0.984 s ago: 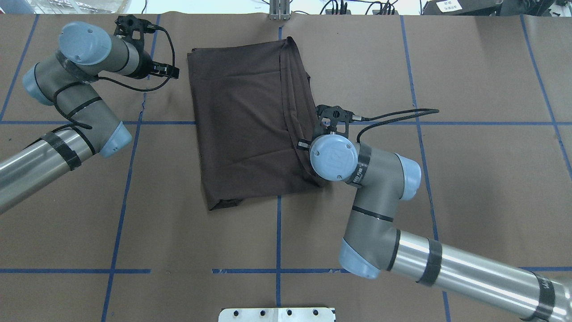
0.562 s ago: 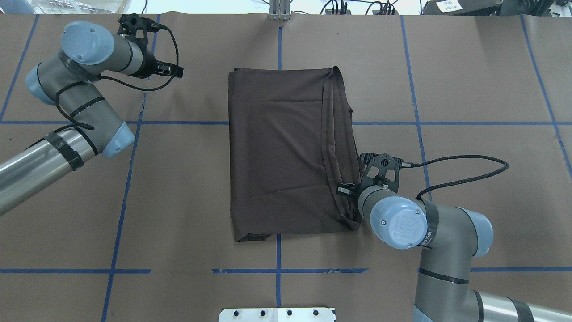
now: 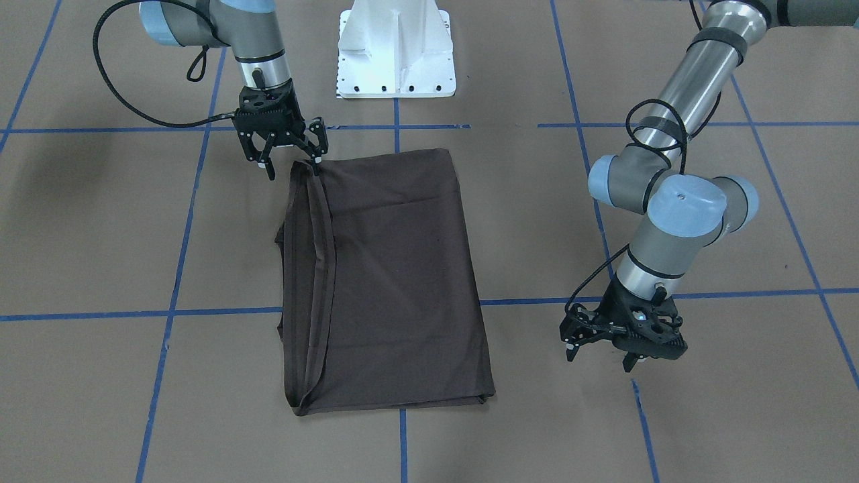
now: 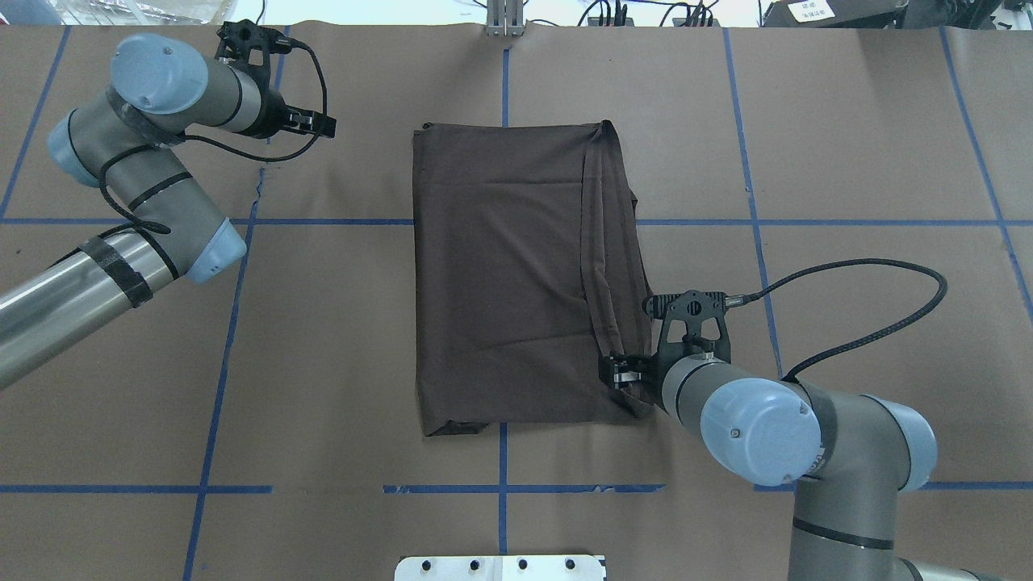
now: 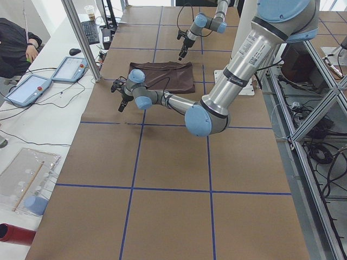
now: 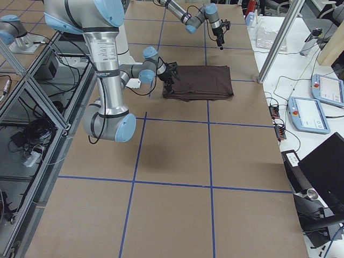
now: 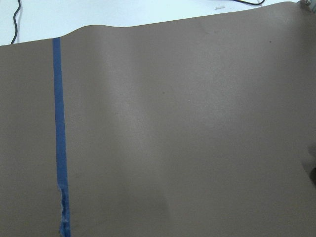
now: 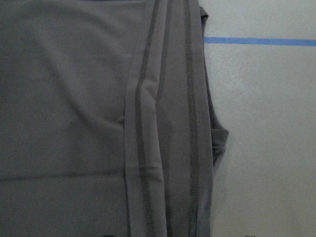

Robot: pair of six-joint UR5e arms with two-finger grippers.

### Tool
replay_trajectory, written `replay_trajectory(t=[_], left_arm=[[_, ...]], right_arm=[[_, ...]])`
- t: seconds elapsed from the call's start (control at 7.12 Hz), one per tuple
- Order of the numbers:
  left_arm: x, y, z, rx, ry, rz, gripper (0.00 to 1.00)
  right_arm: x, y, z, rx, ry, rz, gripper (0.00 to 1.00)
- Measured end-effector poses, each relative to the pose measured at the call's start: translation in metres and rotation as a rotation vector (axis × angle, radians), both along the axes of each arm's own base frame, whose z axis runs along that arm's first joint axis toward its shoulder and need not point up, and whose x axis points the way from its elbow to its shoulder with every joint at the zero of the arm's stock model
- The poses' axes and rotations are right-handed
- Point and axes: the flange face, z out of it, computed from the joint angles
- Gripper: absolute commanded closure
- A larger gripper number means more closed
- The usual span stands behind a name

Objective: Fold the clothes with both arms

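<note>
Now that the T-shirt (image 4: 500, 274) lies dragged square on the surface (image 4: 847, 161), right fingers (image 3: 315, 153) stand wide at its corner; left fingers (image 4: 319, 123) wait wide, well apart. Next fold looks due.

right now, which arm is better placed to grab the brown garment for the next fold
Right, probably: the right gripper, open, is at the corner of the folded brown garment nearest the robot, by the hemmed edge. The left gripper, open, hangs over bare table, apart from it.

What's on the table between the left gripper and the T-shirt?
Nothing: in the overhead view only bare brown table covering separates the left gripper from the T-shirt.
</note>
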Motion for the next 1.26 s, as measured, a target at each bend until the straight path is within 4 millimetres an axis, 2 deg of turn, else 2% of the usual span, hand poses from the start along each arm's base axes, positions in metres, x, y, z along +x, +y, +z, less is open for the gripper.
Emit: replay_trajectory(t=[0.28, 0.42, 0.98, 1.12, 1.26], left_arm=[[0.000, 0.001, 0.001, 0.000, 0.000, 0.000, 0.00], [0.000, 0.001, 0.001, -0.001, -0.001, 0.001, 0.00], [0.000, 0.001, 0.003, -0.002, -0.002, 0.001, 0.00], [0.000, 0.001, 0.003, -0.002, -0.001, 0.001, 0.00], [0.000, 0.001, 0.003, -0.001, -0.001, 0.001, 0.00]], right_arm=[[-0.018, 0.022, 0.002, 0.076, 0.046, -0.073, 0.57], [-0.024, 0.026, 0.004, 0.106, 0.069, -0.100, 0.68], [-0.034, 0.029, 0.014, 0.164, 0.129, -0.151, 0.89], [-0.035, 0.029, 0.014, 0.166, 0.129, -0.153, 0.89], [-0.035, 0.029, 0.013, 0.167, 0.127, -0.152, 0.95]])
